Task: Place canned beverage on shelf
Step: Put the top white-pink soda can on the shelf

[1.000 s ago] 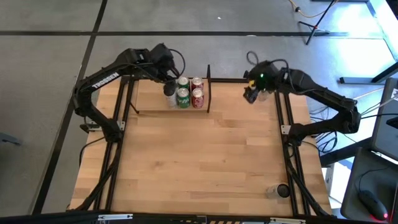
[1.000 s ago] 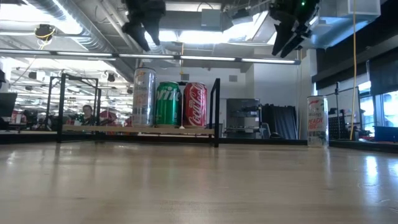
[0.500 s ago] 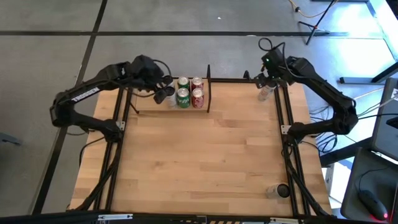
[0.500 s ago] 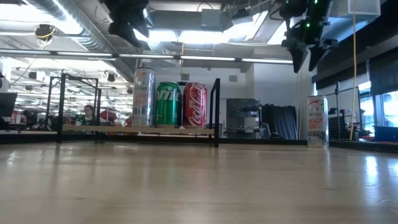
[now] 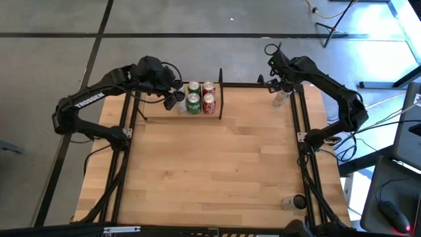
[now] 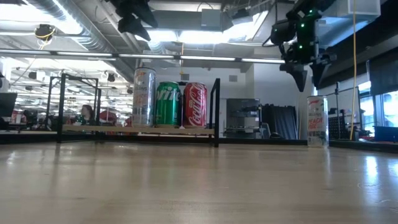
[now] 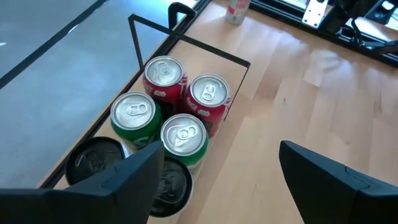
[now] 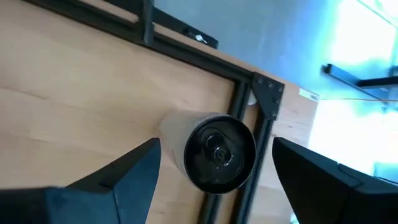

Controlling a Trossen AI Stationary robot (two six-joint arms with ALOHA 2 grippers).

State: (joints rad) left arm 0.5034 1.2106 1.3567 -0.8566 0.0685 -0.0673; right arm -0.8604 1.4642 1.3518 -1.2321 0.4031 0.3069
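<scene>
The shelf [image 5: 158, 112], a low light-wood board in a black rod frame, stands at the table's far edge, left of middle. On it stand two red cans [image 7: 208, 96], two green cans [image 7: 183, 140] and two tall dark-topped cans [image 7: 93, 163]; the low view shows a silver [image 6: 143, 96], a green [image 6: 168, 104] and a red one [image 6: 195, 104]. My left gripper [image 5: 173, 100] is open and empty above the shelf's left part. A pale can with red print [image 6: 317, 121] stands upright at the far right corner. My right gripper [image 6: 306, 78] is open above it, a finger to either side of its dark top [image 8: 217, 152].
Another can [image 5: 293, 202] stands near the table's near right corner. Black frame rails [image 5: 304, 131] run along the table's left and right sides. The wooden tabletop [image 5: 217, 164] between the shelf and the near edge is bare. A person shows far behind the shelf in the low view [image 6: 86, 113].
My right gripper has gone toward the table's far right corner, turned to point down over the pale can, and come down a little. My left gripper has drawn a little toward the table's near edge above the shelf. The cans have not moved.
</scene>
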